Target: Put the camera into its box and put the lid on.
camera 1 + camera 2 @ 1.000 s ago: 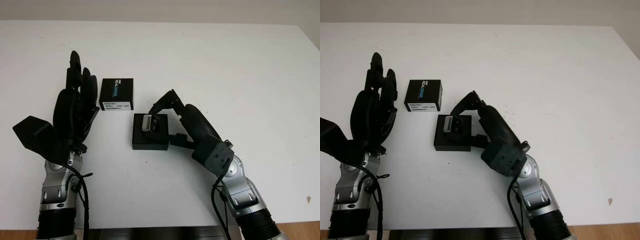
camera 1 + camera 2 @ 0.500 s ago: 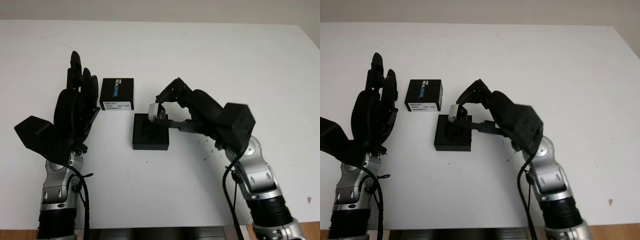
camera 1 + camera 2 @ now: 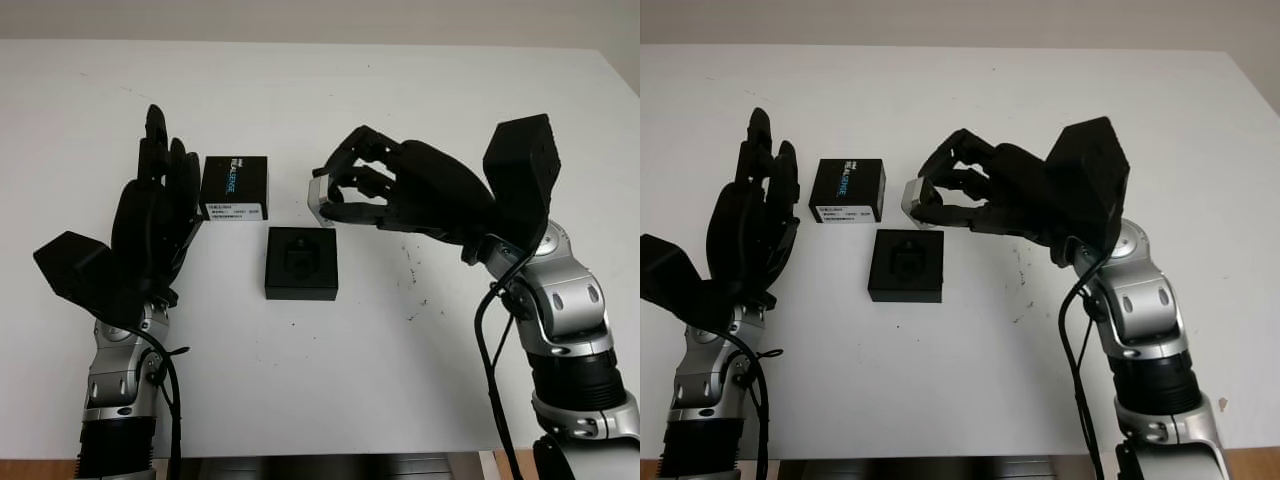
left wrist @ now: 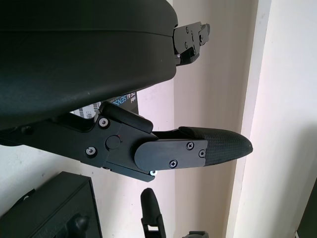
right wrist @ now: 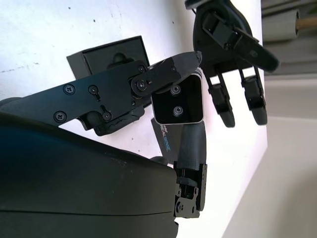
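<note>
The right hand (image 3: 345, 195) is pinching the small silver camera (image 3: 319, 192) between its fingertips and is holding it in the air, above the white surface (image 3: 400, 100) and just past the far edge of the open black box (image 3: 301, 263). In the right wrist view the camera (image 5: 177, 99) is showing its flat black, silver-rimmed face with two small round holes, with one black finger (image 5: 163, 74) lying across its edge and another finger (image 5: 190, 144) sitting against the opposite side.

The box is sitting on the surface between the two arms, its moulded black insert showing and nothing lying in it. The lid (image 3: 234, 188), black with a white label along one side and printed lettering on top, is lying on the surface just beyond the box and a little toward the left arm, apart from it.

The left hand (image 3: 152, 225) is hanging open beside the lid, its fingers pointing away from the robot, and is gripping nothing.
</note>
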